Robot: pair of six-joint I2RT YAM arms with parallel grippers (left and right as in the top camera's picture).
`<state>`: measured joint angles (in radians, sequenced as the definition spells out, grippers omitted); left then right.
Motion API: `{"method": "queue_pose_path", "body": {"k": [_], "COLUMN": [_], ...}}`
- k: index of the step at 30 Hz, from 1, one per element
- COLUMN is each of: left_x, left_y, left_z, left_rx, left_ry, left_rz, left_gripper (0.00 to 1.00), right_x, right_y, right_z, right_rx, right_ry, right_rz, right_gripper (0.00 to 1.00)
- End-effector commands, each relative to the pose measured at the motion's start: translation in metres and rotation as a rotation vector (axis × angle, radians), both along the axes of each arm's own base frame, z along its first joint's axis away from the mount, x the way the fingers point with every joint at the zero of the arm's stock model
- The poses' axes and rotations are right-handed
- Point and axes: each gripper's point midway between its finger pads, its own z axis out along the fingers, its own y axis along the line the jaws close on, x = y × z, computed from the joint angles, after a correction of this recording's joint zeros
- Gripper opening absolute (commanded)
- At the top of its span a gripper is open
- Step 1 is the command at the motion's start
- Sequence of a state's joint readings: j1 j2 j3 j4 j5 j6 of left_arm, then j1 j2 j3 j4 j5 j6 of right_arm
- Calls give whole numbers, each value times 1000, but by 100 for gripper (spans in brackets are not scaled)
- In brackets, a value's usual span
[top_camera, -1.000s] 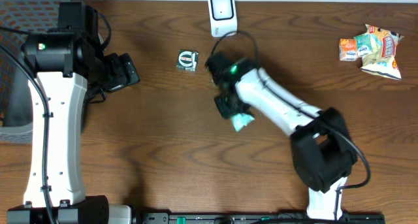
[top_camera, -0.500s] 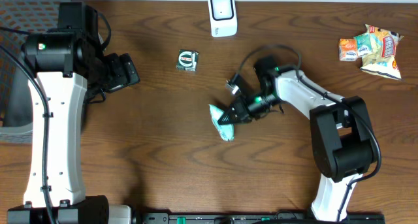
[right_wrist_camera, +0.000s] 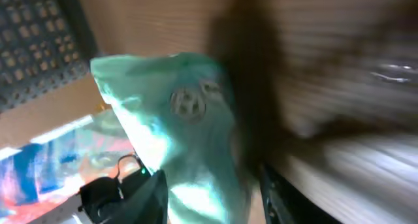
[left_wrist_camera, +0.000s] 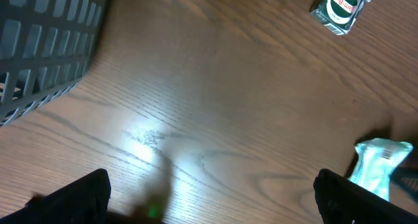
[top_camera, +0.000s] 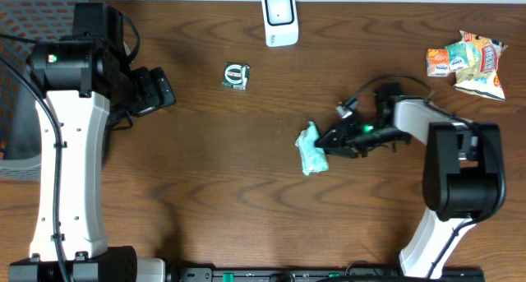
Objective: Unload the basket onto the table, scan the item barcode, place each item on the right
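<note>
The item is a teal packet (top_camera: 311, 149), lying on the table right of centre. It also shows at the right edge of the left wrist view as the teal packet (left_wrist_camera: 379, 162). My right gripper (top_camera: 330, 140) reaches in low from the right, and the teal packet (right_wrist_camera: 176, 139) sits between its fingers. Those jaws are parted, with a gap showing beside the right finger (right_wrist_camera: 274, 194); the view is blurred. The white scanner (top_camera: 279, 17) stands at the table's back edge. Far to the left, my left gripper (top_camera: 156, 90) hangs wide open over bare wood, holding nothing.
A small green-and-white packet (top_camera: 236, 76) lies left of the scanner, also seen as the packet (left_wrist_camera: 339, 8). A pile of snack bags (top_camera: 468, 62) sits at the back right. A grey mesh basket (top_camera: 16, 109) stands at the left edge.
My right arm swung down and right from near the scanner, bringing the teal packet with it. Its jaws, shut on the packet earlier, have now parted. The left arm is still.
</note>
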<state>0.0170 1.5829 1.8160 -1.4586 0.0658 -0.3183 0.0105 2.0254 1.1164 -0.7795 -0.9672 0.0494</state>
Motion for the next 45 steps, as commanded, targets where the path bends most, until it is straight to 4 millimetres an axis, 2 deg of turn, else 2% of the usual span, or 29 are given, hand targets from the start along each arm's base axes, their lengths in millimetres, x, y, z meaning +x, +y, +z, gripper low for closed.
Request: {"method": "queue_pose_path", "body": {"k": [1,4,6,9,13,17,21,25,30,32,33,34,38,41,45], "left_x": [-1,-1,-1,-1,-1,-1,-1,-1,-1,-1,-1,-1,-1,-1,-1], "left_y": [1,1,1,1,1,1,1,1,1,1,1,1,1,1,1], "left_z": [-2,-2,-2,-2,-2,-2,-2,-2,-2,-2,-2,-2,-2,-2,-2], "left_rx": [-1,-1,-1,-1,-1,-1,-1,-1,-1,-1,-1,-1,-1,-1,-1], "left_ry": [10,10,10,10,10,10,10,10,10,10,10,10,10,10,10], "left_rz": [15,14,14,15,14,15,14,15,15,15,15,14,15,15,15], "left_gripper": [98,98,98,98,98,98,98,98,98,98,98,98,98,98,98], "right_x": [12,18,20,19,9,-4,-17,-19,-22,-25,-25,-25,-18,-5,21], "right_y": [-25,-37,-39,-42,-45,-37,-37,-28,-13,-2,1,4,22,36,41], "right_z": [1,10,22,27,16,6,-17,-29,-33,-32,-33,-33,-22,3,41], "right_rx": [-91,-130,-143,-201,-285,-319,-417,-402,-367,-359,-359,-358,-278,-178,-165], "right_ry": [14,11,-8,-7,15,32,65,43,12,1,-7,-17,-69,-161,-296], "right_rz": [-53,-40,-1,44,88,138,147,140,166,195,203,212,235,276,320], "right_gripper": [41,41,42,45,48,49,53,57,49,16,5,1,1,1,1]}}
